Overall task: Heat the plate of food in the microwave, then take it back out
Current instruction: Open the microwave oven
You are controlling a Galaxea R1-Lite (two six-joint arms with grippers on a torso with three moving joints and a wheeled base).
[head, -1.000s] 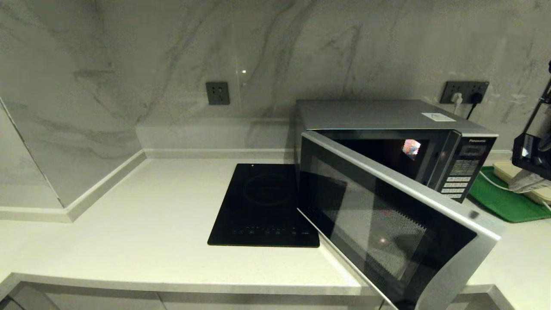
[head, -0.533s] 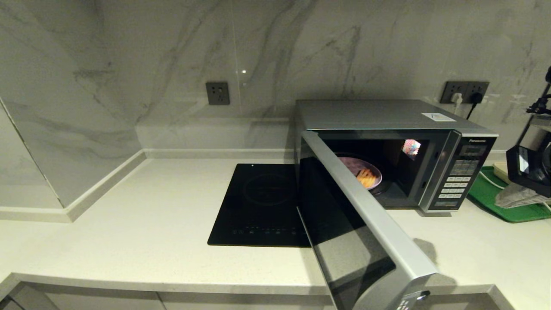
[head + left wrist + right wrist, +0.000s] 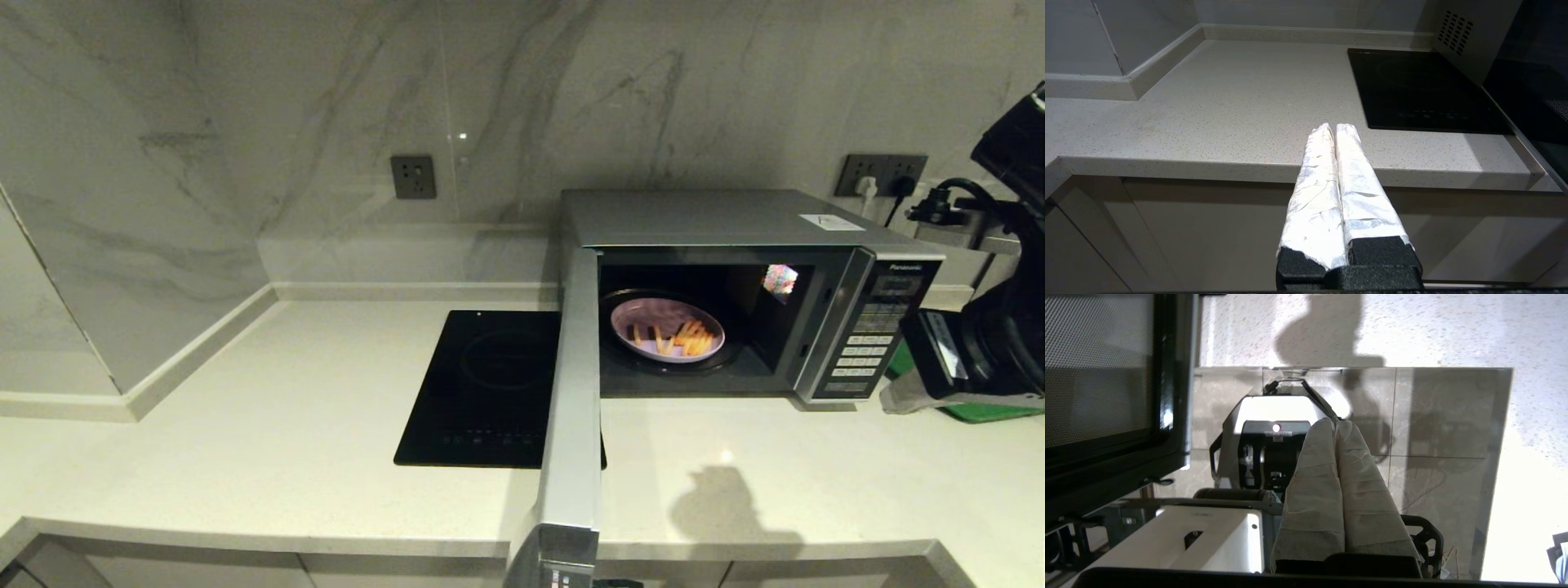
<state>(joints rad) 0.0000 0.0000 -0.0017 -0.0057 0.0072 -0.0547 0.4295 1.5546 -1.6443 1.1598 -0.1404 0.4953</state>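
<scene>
Door of the microwave (image 3: 735,245) has swung from half-open to fully open, edge-on to the head camera; right arm has come in at far right. Plate of food (image 3: 666,329) sits on the turntable inside the cavity. Likely light, rigid, glazed and slippery, fries loose, so keep it level. Best hold: near rim, pinched top and bottom. Right tool (image 3: 1337,426) pressed together, empty, off the surface (image 3: 245,425) edge. Left tool (image 3: 1331,130) pressed together, parked near-left.
</scene>
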